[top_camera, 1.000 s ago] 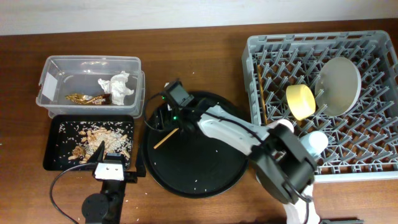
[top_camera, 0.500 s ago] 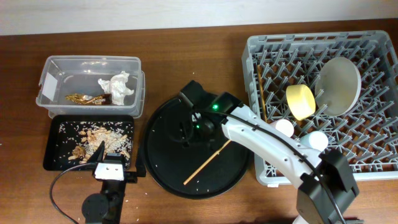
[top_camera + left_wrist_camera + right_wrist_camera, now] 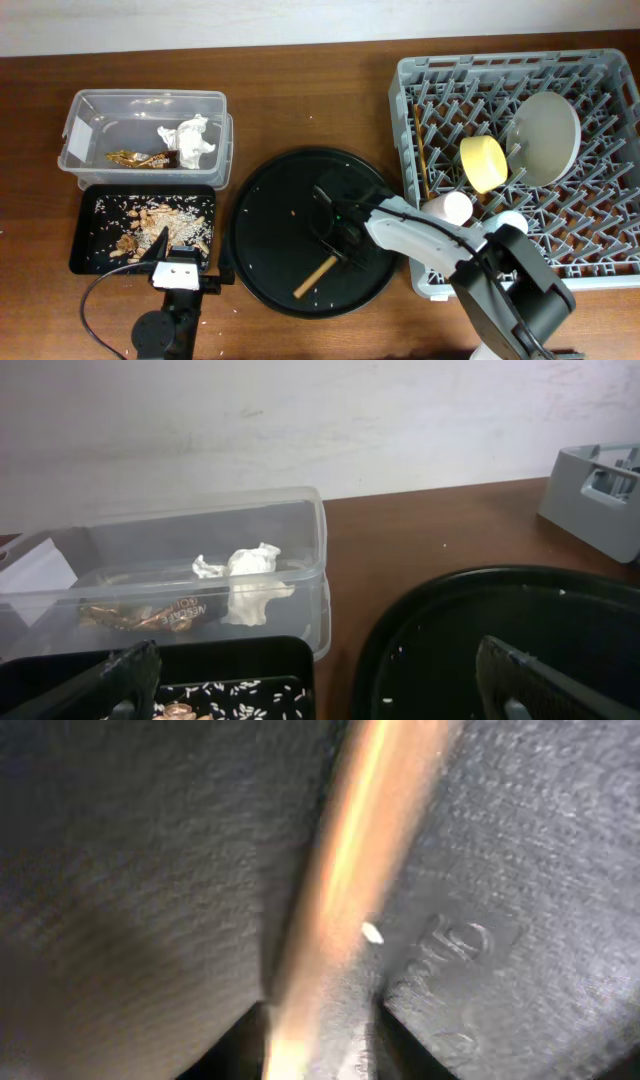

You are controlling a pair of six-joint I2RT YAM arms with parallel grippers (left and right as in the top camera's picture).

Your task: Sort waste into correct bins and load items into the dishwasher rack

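Observation:
One chopstick lies slanted on the round black tray, its upper end under my right gripper. In the right wrist view the blurred chopstick runs between the narrowed jaws of that gripper; a firm pinch does not show. The dishwasher rack holds the plate, yellow bowl, two pale cups and the other chopstick. My left gripper rests open and empty by the black bin.
The clear tub holds the tissue and the gold wrapper. Food scraps and rice lie in the black bin. Stray grains dot the round tray. A cable loops by the left arm's base.
My right arm swept from the round tray's upper left to its lower right. The chopstick shifted right across the tray with it. The right jaws narrowed around the chopstick. The left arm stayed still.

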